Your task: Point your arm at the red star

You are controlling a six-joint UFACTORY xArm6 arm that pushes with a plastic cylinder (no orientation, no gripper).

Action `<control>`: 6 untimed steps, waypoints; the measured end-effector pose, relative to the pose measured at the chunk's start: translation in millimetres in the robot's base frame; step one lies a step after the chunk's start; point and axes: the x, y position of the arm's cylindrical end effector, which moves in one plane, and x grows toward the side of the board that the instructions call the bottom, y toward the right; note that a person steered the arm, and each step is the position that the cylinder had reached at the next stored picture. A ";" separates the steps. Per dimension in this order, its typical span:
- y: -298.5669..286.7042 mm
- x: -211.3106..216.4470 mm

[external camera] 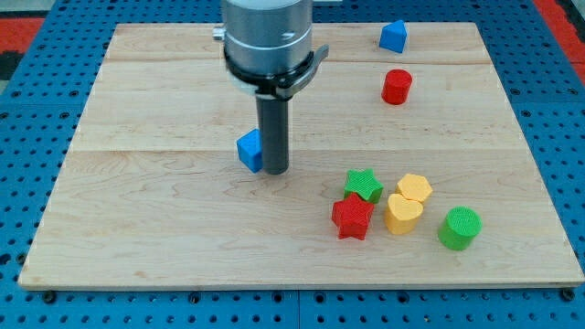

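The red star (352, 217) lies on the wooden board (164, 228) at the lower right of centre. A green star (365, 185) touches its upper right side. My tip (275, 170) stands near the board's middle, to the upper left of the red star and well apart from it. A blue cube (249, 150) sits right against the rod's left side.
A yellow heart (403, 213) and a yellow hexagon (414, 188) lie just right of the red star. A green cylinder (459, 228) is further right. A red cylinder (397, 87) and a blue block (393, 37) are at the upper right.
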 end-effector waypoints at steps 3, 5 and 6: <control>23.5 106.5; 110.6 100.9; 123.2 92.5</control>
